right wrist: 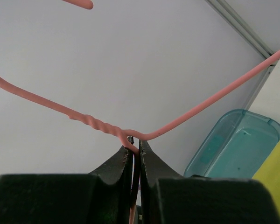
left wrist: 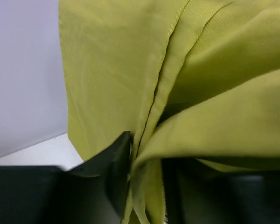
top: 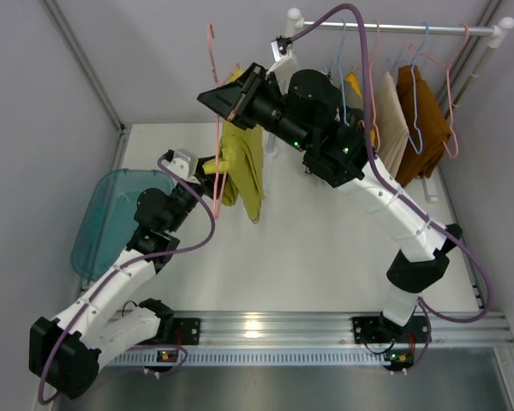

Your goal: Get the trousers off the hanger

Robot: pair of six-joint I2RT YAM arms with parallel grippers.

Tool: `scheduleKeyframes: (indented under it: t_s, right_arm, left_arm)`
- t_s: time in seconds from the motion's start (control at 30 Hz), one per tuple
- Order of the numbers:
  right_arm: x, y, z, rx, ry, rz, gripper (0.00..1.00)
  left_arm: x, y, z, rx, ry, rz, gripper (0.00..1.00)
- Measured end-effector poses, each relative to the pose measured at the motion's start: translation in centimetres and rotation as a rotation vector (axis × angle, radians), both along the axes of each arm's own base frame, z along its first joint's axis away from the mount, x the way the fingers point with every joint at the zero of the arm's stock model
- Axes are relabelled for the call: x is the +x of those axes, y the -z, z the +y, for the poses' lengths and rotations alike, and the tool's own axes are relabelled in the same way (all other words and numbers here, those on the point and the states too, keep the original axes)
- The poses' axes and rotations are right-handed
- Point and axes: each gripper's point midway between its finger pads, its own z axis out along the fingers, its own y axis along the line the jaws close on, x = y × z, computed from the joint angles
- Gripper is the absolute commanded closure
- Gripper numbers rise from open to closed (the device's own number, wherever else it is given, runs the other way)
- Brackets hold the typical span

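**Trousers not yet off hanger**

Left gripper [left wrist: 147,163] grasps a fold of the soft, matte chartreuse trousers [top: 244,163]. They hang at 11 o'clock over the white surface [top: 325,248], draped on the thin pink wire hanger [right wrist: 200,105]. Right gripper [right wrist: 136,147] is clenched on its twisted neck. Pulling the cloth free remains.

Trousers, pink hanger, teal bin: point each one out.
trousers [top: 244,163]: top external view, middle of the hanging fabric.
pink hanger [right wrist: 95,123]: right wrist view, twisted neck of the wire.
teal bin [top: 111,214]: top external view, its bare inside.
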Motion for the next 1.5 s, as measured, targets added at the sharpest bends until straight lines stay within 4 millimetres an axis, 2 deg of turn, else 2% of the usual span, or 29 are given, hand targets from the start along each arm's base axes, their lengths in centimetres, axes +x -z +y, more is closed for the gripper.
scheduleKeyframes:
  t_s: [0.03, 0.17, 0.27, 0.4, 0.53, 0.67, 0.9, 1.03, 1.23, 1.5]
  right_arm:
    - [-0.1, 0.0, 0.1, 0.001, -0.007, -0.003, 1.0]
    - [-0.7, 0.1, 0.2, 0.004, -0.04, -0.019, 1.0]
    - [-1.2, 0.5, -0.7, -0.009, -0.051, -0.034, 1.0]
    - [-1.5, 1.4, -2.9, -0.027, -0.034, -0.048, 1.0]
    - [-1.3, 3.4, -4.6, -0.066, -0.013, -0.043, 1.0]
    - [-0.3, 6.0, -5.0, -0.107, 0.002, -0.024, 1.0]
    - [1.1, 11.0, -4.7, -0.19, 0.013, 0.015, 1.0]
    - [1.4, 13.1, -4.5, -0.224, 0.016, 0.027, 1.0]
    - [1.9, 15.5, -4.3, -0.25, 0.021, 0.033, 1.0]
    - [2.1, 21.5, -4.5, -0.342, 0.021, 0.099, 1.0]
  left_arm:
    - [0.0, -0.2, 0.0, 0.0, 0.003, -0.006, 0.81]
    - [-0.1, -1.5, 0.0, 0.005, -0.001, -0.032, 1.0]
    - [-0.1, -2.1, 0.1, 0.016, -0.003, -0.027, 1.0]
    - [-0.5, -2.8, 0.3, 0.036, -0.001, -0.012, 1.0]
    - [-1.3, -5.0, 0.6, 0.031, 0.001, -0.022, 1.0]
    - [-2.1, -7.7, 1.0, 0.011, 0.005, -0.031, 1.0]
    - [-2.8, -9.8, 1.2, -0.008, 0.01, 0.007, 1.0]
    - [-2.9, -12.5, 1.2, -0.045, 0.015, 0.005, 1.0]
    - [-2.6, -17.5, 1.5, -0.11, 0.002, -0.016, 1.0]
    - [-3.9, -25.5, 3.3, -0.212, -0.04, -0.113, 1.0]
